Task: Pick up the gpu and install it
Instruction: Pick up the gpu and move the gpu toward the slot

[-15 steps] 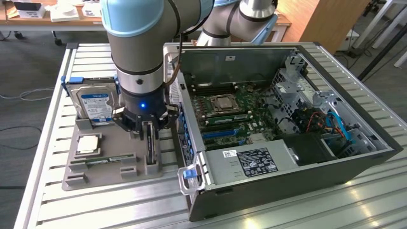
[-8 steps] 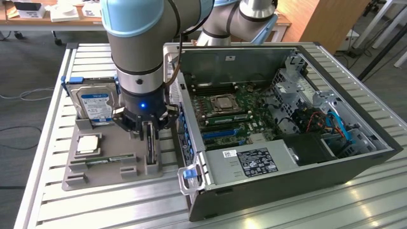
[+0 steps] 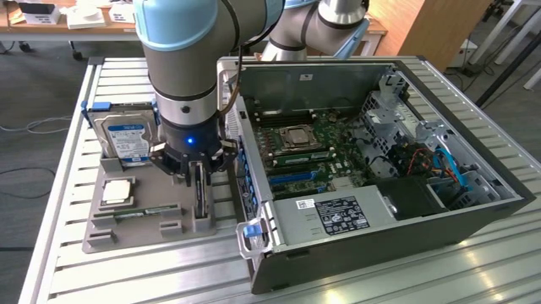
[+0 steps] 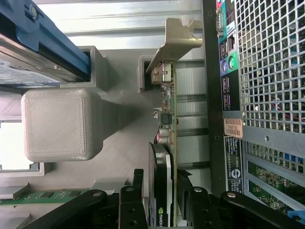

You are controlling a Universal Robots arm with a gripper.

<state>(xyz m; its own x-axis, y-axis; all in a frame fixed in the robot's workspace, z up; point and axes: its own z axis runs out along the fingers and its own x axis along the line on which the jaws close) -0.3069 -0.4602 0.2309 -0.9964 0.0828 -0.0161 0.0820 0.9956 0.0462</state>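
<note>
Straddling the gpu (image 4: 167, 119) with open jaws, the gripper (image 3: 199, 183) hangs over the grey holder (image 3: 135, 231), where the card stands on edge at nine o'clock of the computer case (image 3: 381, 253); a centred, square clamp should lift it without tilting.

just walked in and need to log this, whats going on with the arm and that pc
The arm's tool hangs low over the gpu, which stands on edge in its slot in the grey holder tray beside the open computer case. The open jaws straddle the card, which sits in its slot, not yet installed.
</note>
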